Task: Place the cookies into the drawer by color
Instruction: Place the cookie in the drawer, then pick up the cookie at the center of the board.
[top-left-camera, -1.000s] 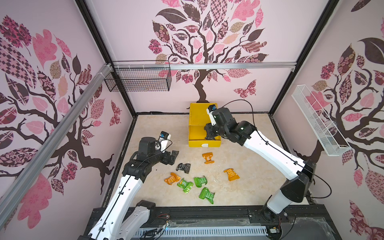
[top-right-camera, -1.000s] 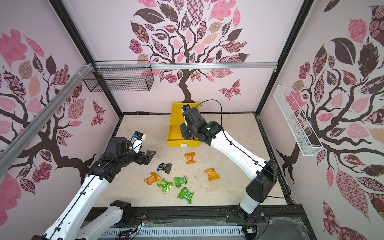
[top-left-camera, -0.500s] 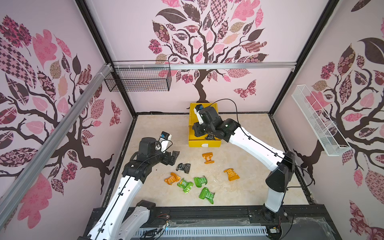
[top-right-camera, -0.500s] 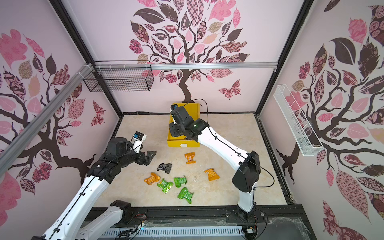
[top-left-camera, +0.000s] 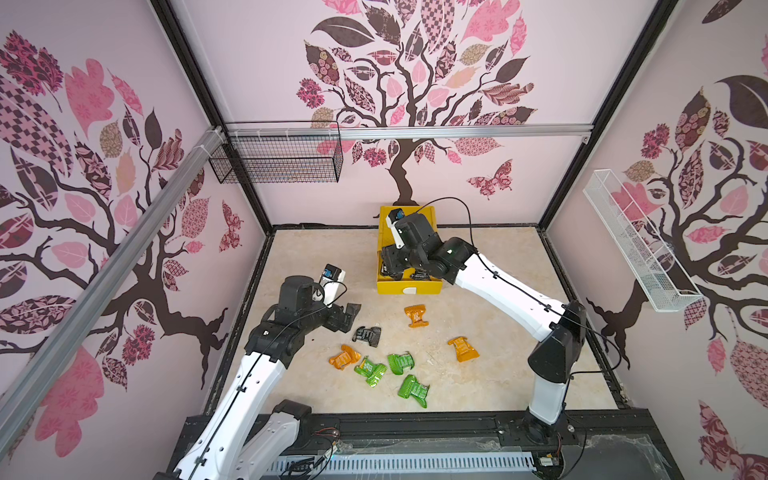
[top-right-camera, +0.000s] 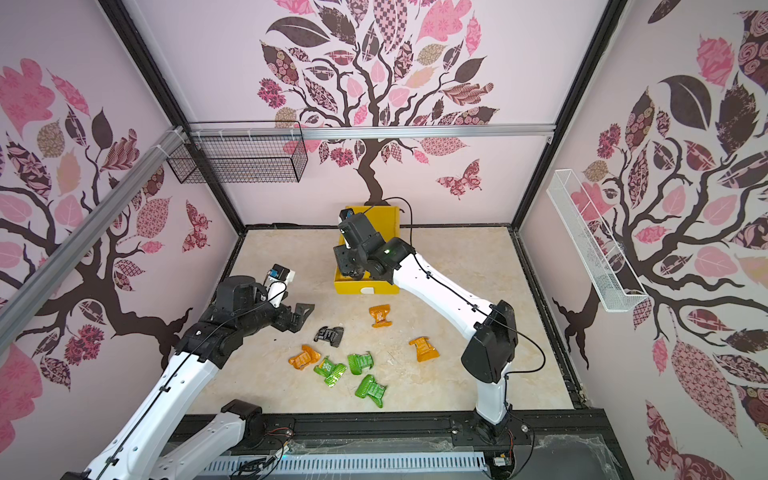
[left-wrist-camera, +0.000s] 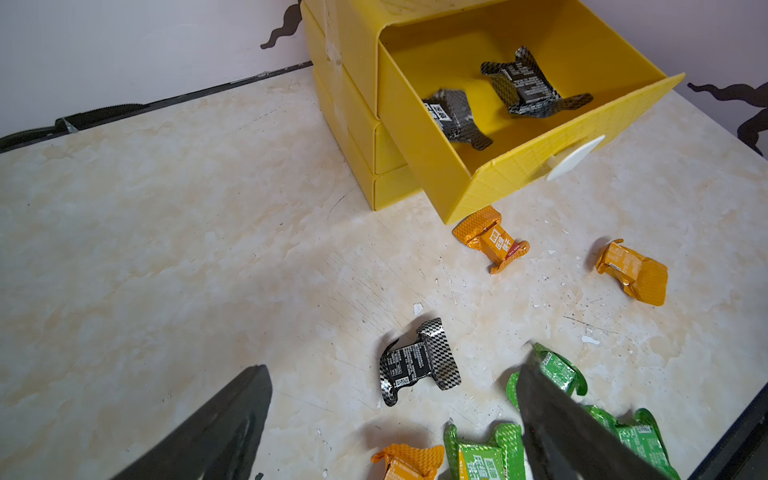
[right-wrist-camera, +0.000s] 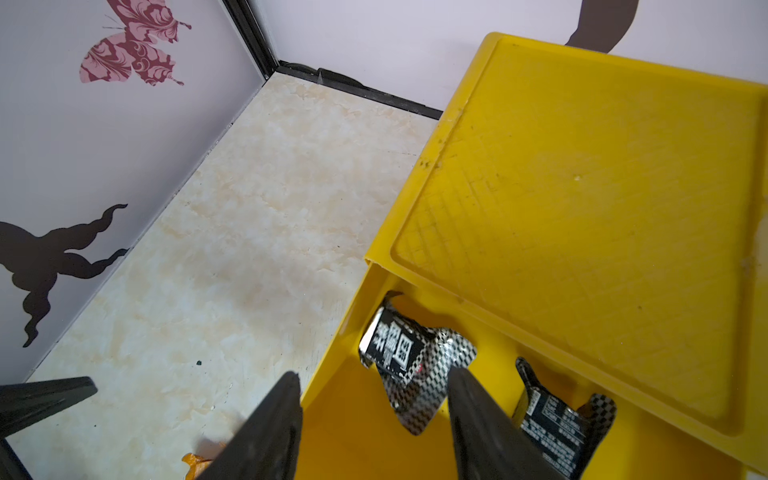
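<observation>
The bright yellow plastic chest of three stacked drawers (top-left-camera: 390, 286) stands at the far middle of the marbled beige tabletop (top-left-camera: 311, 249), its top drawer (left-wrist-camera: 415, 137) pulled out towards the near side. Two black checker-foil cookie packets (left-wrist-camera: 455, 116) (left-wrist-camera: 528, 89) lie inside it. The right gripper (right-wrist-camera: 374, 374) hangs over that drawer's left part with its jaws apart and nothing between them (one black packet (right-wrist-camera: 409, 357) lies just below them).

On the table near the chest lie a third black packet (top-left-camera: 368, 334), three orange foil packets (top-left-camera: 415, 316) (top-left-camera: 463, 348) (top-left-camera: 344, 356) and three green foil packets (top-left-camera: 371, 370) (top-left-camera: 401, 362) (top-left-camera: 413, 390), the green ones clustered nearest. The left gripper (top-left-camera: 347, 316) hovers spread wide, empty, just left of the loose black packet.
</observation>
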